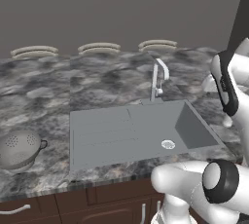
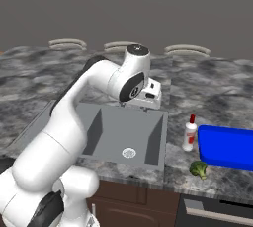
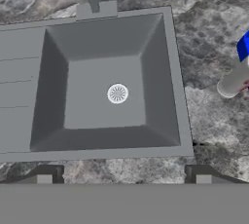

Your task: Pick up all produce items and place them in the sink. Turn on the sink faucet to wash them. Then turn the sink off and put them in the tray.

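A white robot arm reaches over a grey sink (image 2: 123, 137) set in a dark marbled surface (image 1: 97, 86). The gripper (image 3: 124, 177) hangs above the basin with its jaws spread wide and nothing between them; in the hand view the two dark fingertips (image 3: 44, 174) stand far apart at the bottom, and the round white drain (image 3: 117, 93) lies straight below in a bare basin.

The right base view shows the broccoli floret (image 2: 198, 169) lying on the surface near the front edge, right of the sink and just in front of the bright blue tray (image 2: 227, 147) — not in the basin. A white red-capped bottle (image 2: 189, 133) stands between the sink's right rim and the tray, just beside the tray's left edge. The hand view catches a blue corner of the tray (image 3: 243, 47) and the bottle's base at its right edge.

The left base view shows the slim silver faucet (image 1: 158, 78) rising behind the sink, the ribbed drainboard (image 1: 99, 130) left of the basin, and a round grey colander (image 1: 19, 149) well apart on the left. From the right, the arm's wrist hides the faucet.
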Controlling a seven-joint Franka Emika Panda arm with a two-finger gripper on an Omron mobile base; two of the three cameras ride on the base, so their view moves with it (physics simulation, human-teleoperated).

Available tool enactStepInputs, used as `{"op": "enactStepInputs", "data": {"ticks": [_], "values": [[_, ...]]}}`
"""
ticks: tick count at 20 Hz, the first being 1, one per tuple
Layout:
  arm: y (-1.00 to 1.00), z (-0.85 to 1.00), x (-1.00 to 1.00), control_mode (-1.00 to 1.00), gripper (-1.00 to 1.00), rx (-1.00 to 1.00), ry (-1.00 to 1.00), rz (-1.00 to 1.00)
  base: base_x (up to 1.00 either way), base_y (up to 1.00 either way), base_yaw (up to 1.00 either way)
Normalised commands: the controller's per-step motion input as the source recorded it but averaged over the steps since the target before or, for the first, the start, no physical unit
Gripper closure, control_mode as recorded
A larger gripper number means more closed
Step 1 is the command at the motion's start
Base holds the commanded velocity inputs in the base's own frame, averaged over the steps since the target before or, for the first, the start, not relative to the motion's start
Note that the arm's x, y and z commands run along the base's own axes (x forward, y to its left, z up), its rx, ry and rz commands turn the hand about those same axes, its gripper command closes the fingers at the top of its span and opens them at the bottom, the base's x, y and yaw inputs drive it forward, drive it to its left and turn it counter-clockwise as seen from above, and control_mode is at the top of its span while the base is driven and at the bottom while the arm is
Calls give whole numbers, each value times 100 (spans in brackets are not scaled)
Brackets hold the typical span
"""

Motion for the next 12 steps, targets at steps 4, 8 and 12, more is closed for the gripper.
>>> {"op": "enactStepInputs", "data": {"ticks": [4, 8, 12], "values": [[-67, -32, -38, -100, -100, 0, 16, -19, 0, 0, 0], [-59, -39, -33, -100, -100, 0, 25, -21, 0, 0, 0], [-63, -31, -14, -100, -100, 0, 21, -18, 0, 0, 0]]}}
